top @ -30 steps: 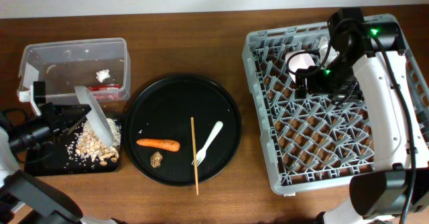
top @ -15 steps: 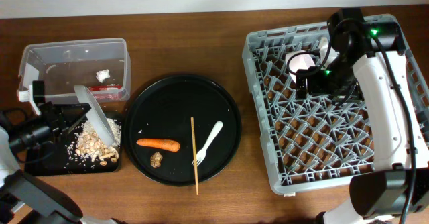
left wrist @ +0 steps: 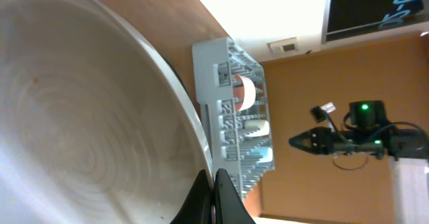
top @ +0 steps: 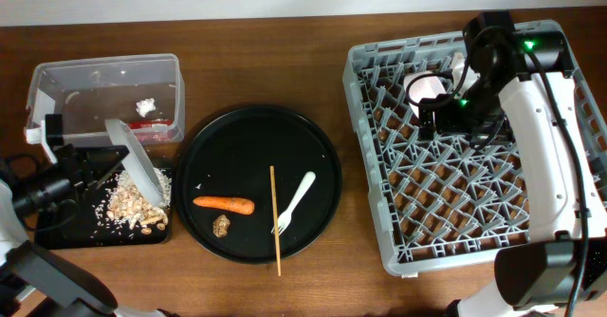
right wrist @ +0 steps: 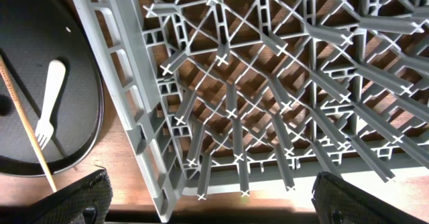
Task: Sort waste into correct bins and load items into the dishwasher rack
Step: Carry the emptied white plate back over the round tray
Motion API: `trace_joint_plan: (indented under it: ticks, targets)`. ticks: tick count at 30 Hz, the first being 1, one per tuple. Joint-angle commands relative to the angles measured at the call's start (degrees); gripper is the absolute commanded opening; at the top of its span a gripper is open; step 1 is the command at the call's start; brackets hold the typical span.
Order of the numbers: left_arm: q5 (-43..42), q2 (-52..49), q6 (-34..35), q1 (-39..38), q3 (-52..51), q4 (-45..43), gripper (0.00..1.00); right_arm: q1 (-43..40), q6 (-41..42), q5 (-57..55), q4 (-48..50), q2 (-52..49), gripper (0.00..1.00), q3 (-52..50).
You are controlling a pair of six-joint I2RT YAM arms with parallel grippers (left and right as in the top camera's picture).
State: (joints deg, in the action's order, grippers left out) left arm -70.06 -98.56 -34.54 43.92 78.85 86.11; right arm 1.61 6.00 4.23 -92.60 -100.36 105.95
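Over black tray (top: 81, 233), pale grey plate (top: 134, 170), steeply tilted

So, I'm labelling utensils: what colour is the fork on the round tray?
White. The fork shows best in the overhead view.

no text can be read; blue characters (left wrist: 404, 6) on a dark panel (left wrist: 358, 13) are cut off

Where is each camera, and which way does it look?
Overhead: above the table, straight down on rack; left hand, right hand show.
Left wrist: behind the left hand, looking along the plate it grips shut.
Right wrist: behind the right hand, down onto the rack; its open fingers show.
Shared: both wrist views show the rack.
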Motion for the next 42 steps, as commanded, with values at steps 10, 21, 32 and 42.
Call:
trace_joint_plan:
  ticks: [10, 21, 32, 42]
  targets:
    - [-0.6, 3.1, -6.8, -10.4, 0.0, 4.4, 0.00, 0.3, 0.0, -1.3, 0.0, -0.3, 0.99, 0.0]
    - [31.5, 3.7, 21.8, -46.7, 0.0, -20.6, 0.00, 0.3, 0.0, -1.2, 0.0, -0.3, 0.99, 0.0]
    - [52.7, -3.3, 33.7, -71.5, 0.0, -32.3, 0.02, 0.3, 0.0, -1.2, 0.0, -0.3, 0.99, 0.0]
    - [54.0, -3.0, 33.7, -73.0, 4.0, -28.1, 0.40, 0.3, 0.0, -1.2, 0.0, -0.3, 0.99, 0.0]
